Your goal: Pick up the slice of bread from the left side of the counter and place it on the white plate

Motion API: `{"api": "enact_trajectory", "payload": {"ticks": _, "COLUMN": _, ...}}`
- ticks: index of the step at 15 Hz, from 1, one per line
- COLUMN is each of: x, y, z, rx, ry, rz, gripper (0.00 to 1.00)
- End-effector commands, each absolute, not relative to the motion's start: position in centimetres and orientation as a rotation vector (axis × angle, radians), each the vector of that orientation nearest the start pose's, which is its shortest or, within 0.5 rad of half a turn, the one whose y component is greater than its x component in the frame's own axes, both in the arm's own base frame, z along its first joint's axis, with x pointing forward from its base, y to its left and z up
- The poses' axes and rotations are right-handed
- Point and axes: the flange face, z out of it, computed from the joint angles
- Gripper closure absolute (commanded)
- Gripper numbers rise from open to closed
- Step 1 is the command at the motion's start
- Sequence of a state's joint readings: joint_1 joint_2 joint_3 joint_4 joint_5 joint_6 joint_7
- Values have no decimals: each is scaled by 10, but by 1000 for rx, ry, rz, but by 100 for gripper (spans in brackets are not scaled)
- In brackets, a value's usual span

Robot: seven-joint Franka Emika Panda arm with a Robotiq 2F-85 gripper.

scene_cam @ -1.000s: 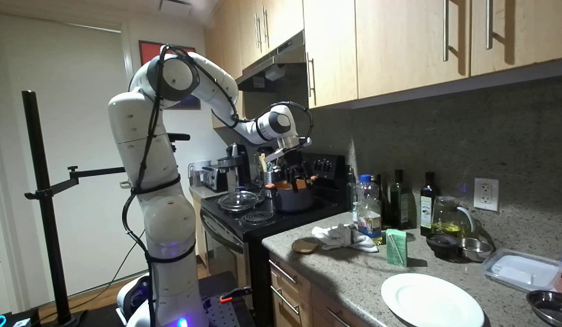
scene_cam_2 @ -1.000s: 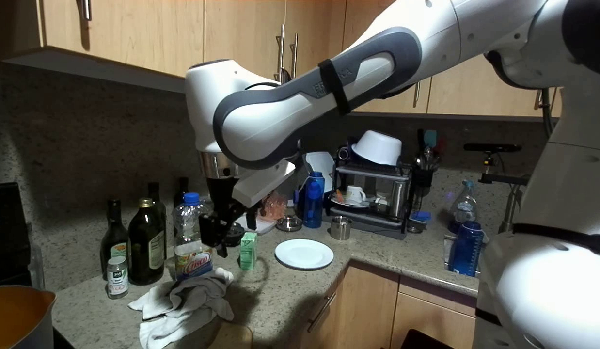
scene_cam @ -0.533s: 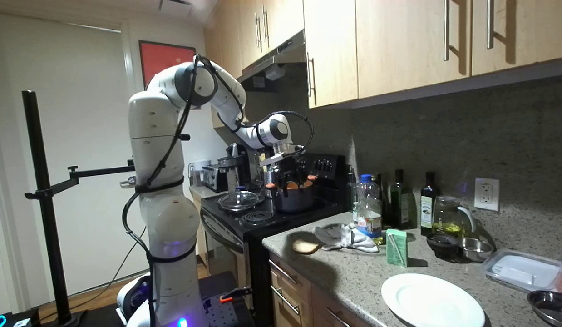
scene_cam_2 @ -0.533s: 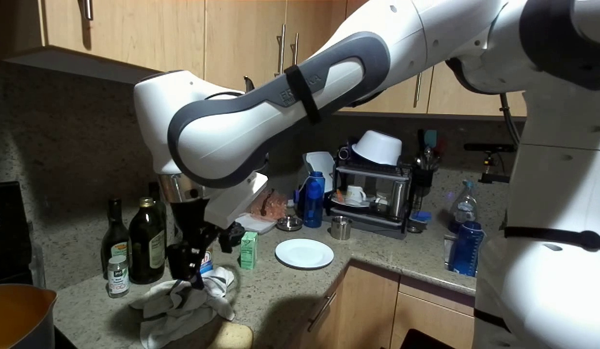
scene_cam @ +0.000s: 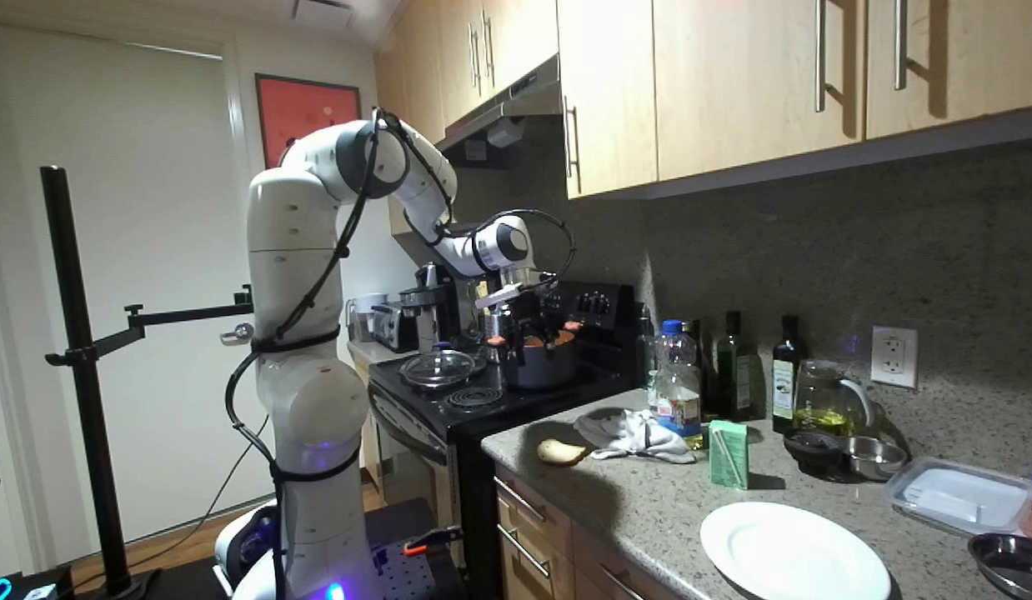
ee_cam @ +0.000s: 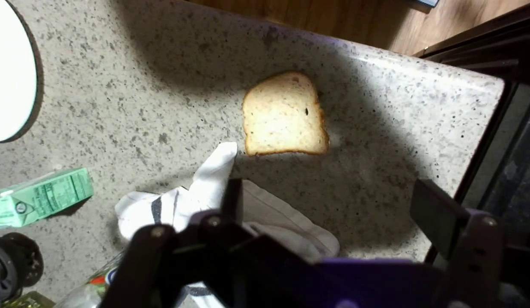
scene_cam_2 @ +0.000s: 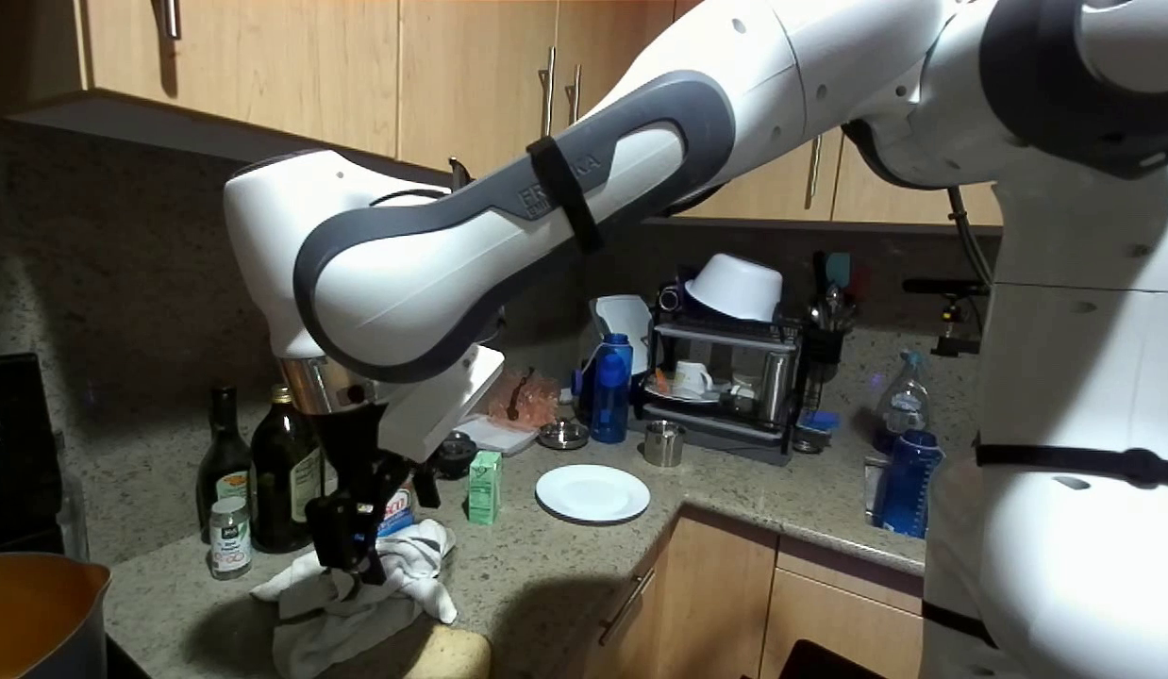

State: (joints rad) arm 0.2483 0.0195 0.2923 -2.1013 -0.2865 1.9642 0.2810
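white plate (ee_cam: 10, 72) at the wrist view's left edge | green carton (ee_cam: 46, 196) near it | rumpled white cloth (ee_cam: 207, 186) | slice of bread (ee_cam: 286, 117) flat on the table (ee_cam: 363, 179), just beside the cloth | fingers (ee_cam: 436, 214) spread wide, apart from the bread

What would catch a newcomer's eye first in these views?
Likely the white robot arm, dominating an exterior view. Then the pale slice of bread, on the counter beside a crumpled towel in the wrist view. The white plate stands out too, near the counter's front edge in an exterior view.
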Motion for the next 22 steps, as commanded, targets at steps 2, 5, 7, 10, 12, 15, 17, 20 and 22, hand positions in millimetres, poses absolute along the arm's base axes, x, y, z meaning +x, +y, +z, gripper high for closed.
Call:
{"api": "enact_trajectory", "payload": {"ticks": 2, "x": 478, "y": 263, "z": 372, "rx": -3355, "ry": -695, "rz": 180, "gripper": 0}}
{"api": "enact_trajectory", "payload": {"ticks": 5, "x": 481, "y": 269, "z": 335, "rx": -3331, "ry": -730, "rz": 282, "gripper": 0}}
{"api": "enact_trajectory", "payload": {"ticks": 7, "x": 480, "y": 274, "z": 312, "rx": -3310, "ry": -743, "rz": 352, "gripper": 0}}
{"api": "enact_trajectory", "payload": {"ticks": 10, "x": 473, "y": 278, "z": 287, "rx": -3299, "ry": -760, "rz": 416, "gripper": 0}}
{"api": "enact_trajectory", "payload": {"ticks": 12, "x": 471, "y": 276, "z": 275, "rx": -3300, "ry": -775, "rz": 437, "gripper": 0}}
{"api": "enact_trajectory", "payload": {"ticks": 15, "x": 469, "y": 276, "z": 261, "rx": -3328, "ry": -841, "rz": 460, "gripper": 0}}
{"api": "enact_trajectory", "payload": {"ticks": 17, "x": 471, "y": 272, "z": 251, "rx": -3360, "ry": -893, "rz": 463, "gripper": 0}}
{"api": "enact_trajectory", "payload": {"ticks": 20, "x": 474, "y": 268, "z": 239, "rx": -3388, "ry": -957, "rz": 453, "gripper": 0}}
{"api": "enact_trajectory", "payload": {"ticks": 22, "x": 475, "y": 265, "z": 232, "rx": -3392, "ry": -963, "rz": 438, "gripper": 0}}
